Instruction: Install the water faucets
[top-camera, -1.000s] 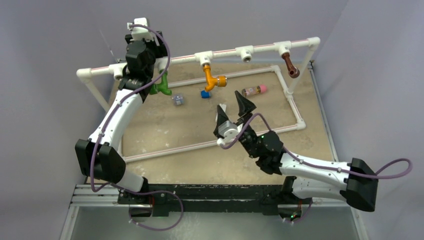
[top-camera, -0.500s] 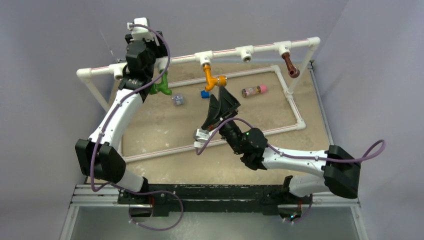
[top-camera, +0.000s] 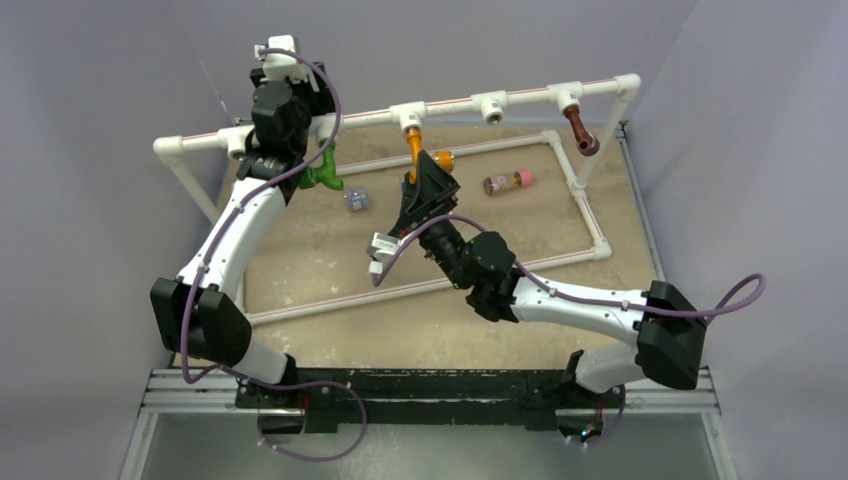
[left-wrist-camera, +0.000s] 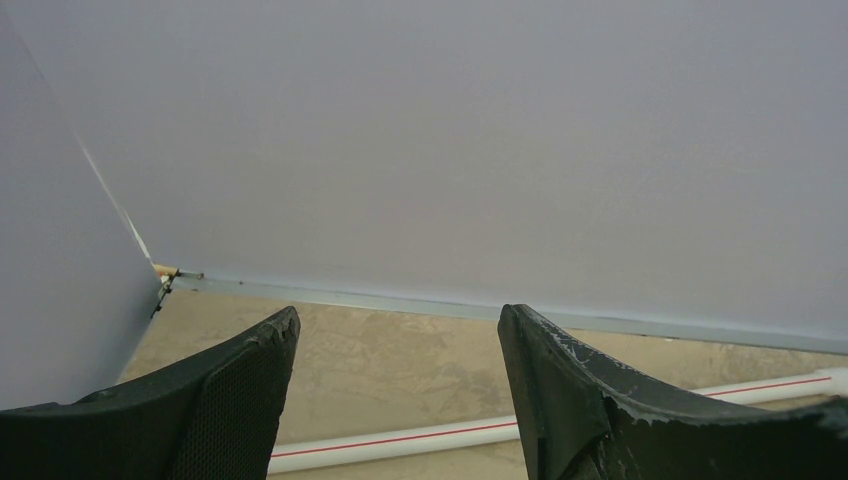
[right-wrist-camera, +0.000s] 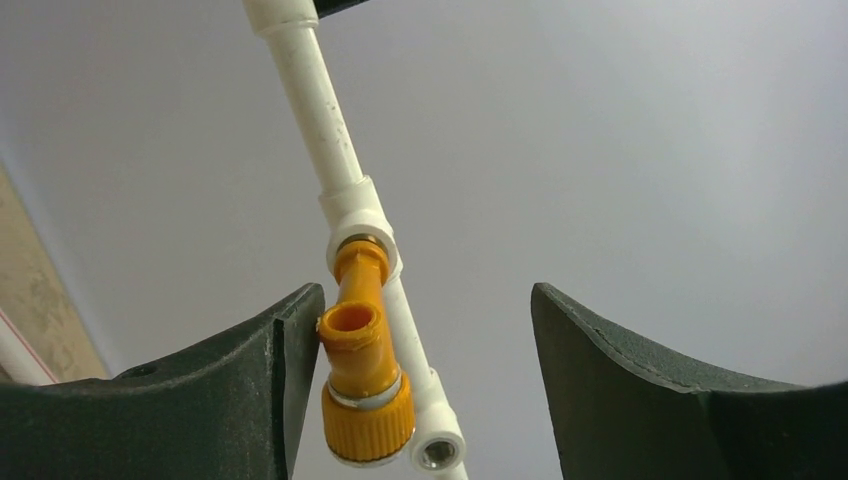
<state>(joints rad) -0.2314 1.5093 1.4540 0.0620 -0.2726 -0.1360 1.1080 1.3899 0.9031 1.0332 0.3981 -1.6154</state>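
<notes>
The orange faucet (top-camera: 416, 146) hangs from a tee socket on the white pipe frame (top-camera: 455, 104). My right gripper (top-camera: 427, 165) is open with its jaws on either side of this faucet. In the right wrist view the orange faucet (right-wrist-camera: 360, 370) sits close against the left finger (right-wrist-camera: 250, 380), and the right gripper (right-wrist-camera: 422, 300) is wide open. The green faucet (top-camera: 322, 174) is below the pipe, partly hidden by my left arm. The dark brown faucet (top-camera: 580, 132) hangs from the right tee. My left gripper (left-wrist-camera: 398, 325) is open and empty, high by the pipe (top-camera: 290, 80), facing the back wall.
An empty tee socket (top-camera: 490, 107) sits between the orange and brown faucets and also shows in the right wrist view (right-wrist-camera: 437, 452). A pink-and-brown cylinder (top-camera: 508, 181) and a small grey-blue piece (top-camera: 355, 200) lie on the tan board. Walls enclose the back and sides.
My right arm has swung left and back from mid-table, bringing its open gripper up around the orange faucet. The left arm has not moved.
</notes>
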